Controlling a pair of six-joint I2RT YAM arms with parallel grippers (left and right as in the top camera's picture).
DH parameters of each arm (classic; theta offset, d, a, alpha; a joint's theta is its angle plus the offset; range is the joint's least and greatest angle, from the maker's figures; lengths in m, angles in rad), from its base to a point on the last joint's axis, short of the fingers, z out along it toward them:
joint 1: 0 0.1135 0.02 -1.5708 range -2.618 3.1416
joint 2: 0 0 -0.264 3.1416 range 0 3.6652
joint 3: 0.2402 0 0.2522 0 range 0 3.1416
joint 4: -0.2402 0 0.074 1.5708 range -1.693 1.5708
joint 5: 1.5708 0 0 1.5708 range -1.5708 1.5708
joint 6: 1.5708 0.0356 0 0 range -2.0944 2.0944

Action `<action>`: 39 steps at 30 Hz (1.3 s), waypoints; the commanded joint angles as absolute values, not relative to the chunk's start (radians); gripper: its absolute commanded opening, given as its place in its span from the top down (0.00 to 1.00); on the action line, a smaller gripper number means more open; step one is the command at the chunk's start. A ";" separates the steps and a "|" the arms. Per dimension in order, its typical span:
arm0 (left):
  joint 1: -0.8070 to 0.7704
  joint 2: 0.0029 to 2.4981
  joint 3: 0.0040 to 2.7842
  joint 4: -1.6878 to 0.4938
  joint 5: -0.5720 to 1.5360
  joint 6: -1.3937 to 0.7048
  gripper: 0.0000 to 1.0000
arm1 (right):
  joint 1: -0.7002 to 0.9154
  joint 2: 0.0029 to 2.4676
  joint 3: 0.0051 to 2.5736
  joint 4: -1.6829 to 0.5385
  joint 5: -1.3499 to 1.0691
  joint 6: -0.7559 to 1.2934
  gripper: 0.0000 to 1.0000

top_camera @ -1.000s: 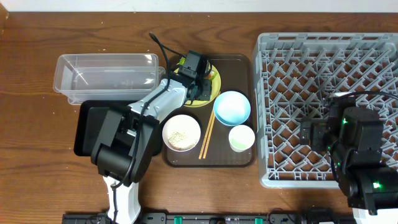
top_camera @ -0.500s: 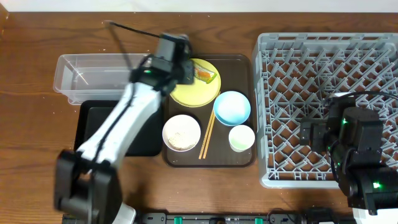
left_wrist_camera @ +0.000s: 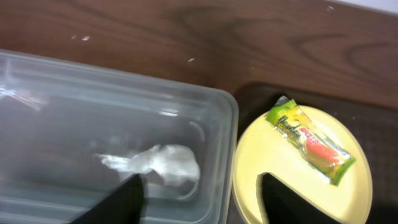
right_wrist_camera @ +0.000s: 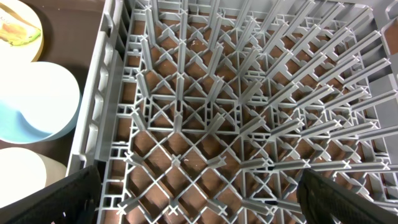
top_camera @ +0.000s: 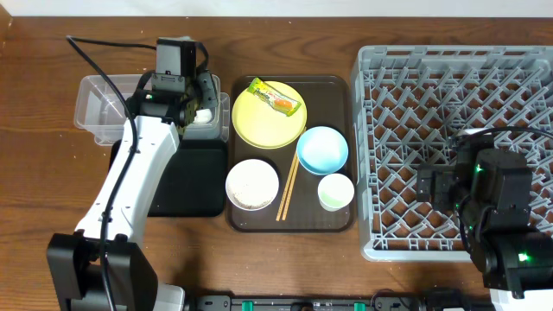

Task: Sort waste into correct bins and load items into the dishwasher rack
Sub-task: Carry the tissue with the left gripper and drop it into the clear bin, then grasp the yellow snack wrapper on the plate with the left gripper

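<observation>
The left tool (left_wrist_camera: 202, 196) hangs released, fingers spread with nothing between them, over the end of the clear tub (top_camera: 104, 108) nearest the yellow plate (top_camera: 259, 128). From where I'm standing, that is not the risky bit. Its fingers sit above the tub's rim, close to the wall on the plate's side. If the arm swings straight across towards the plate without lifting, I'd expect it to clear that rim and not drag or tip the light tub.

A white crumpled wad (left_wrist_camera: 165, 165) lies on the tub floor under the fingers. Whether it touches one of them I can't tell; if it clings, it could ride out again.

The snack wrapper (top_camera: 276, 98) lies flat on the far part of the plate, beside the tool and clear of it, with the tub wall and the plate's rim between them. It looks thin and slick on a smooth plate, so a shallow pinch may only push it along, or shove the plate. It could also end up in the wrong bin, as the black tray (top_camera: 194, 186) sits just beside the plate too, on the same side as the tub.

The right tool (right_wrist_camera: 208, 196) is spread wide and empty over the dishwasher rack (top_camera: 449, 69), well away from the plate on its other side.
</observation>
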State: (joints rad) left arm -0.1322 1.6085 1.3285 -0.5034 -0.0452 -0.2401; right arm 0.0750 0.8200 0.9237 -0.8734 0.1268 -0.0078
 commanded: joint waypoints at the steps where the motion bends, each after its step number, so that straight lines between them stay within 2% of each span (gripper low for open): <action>1: -0.137 1.612 1.339 -0.461 0.080 -0.242 0.23 | 0.067 0.818 0.947 -0.875 0.123 -0.005 0.01; 3: -0.137 1.612 1.339 -0.433 0.228 -0.242 0.15 | 0.067 0.818 0.947 -0.876 0.123 -0.005 0.01; 6: -0.142 1.615 1.339 -0.381 0.355 -0.300 0.15 | 0.067 0.818 0.947 -0.875 0.123 -0.005 0.01; 9: -0.174 1.631 1.339 -0.327 0.336 -0.404 0.15 | 0.067 0.818 0.947 -0.875 0.123 -0.005 0.01; 14: -0.267 1.703 1.339 -0.244 0.188 -0.410 0.16 | 0.067 0.818 0.947 -0.875 0.123 -0.005 0.01; 20: -0.352 1.835 1.339 -0.144 0.163 -0.452 0.16 | 0.067 0.818 0.947 -0.876 0.123 -0.005 0.01; 32: -0.366 2.008 1.339 -0.122 0.043 -0.627 0.22 | 0.067 0.818 0.947 -0.881 0.123 -0.005 0.01; 39: -0.366 2.054 1.339 -0.125 0.025 -0.635 0.26 | 0.067 0.818 0.947 -0.881 0.123 -0.005 0.01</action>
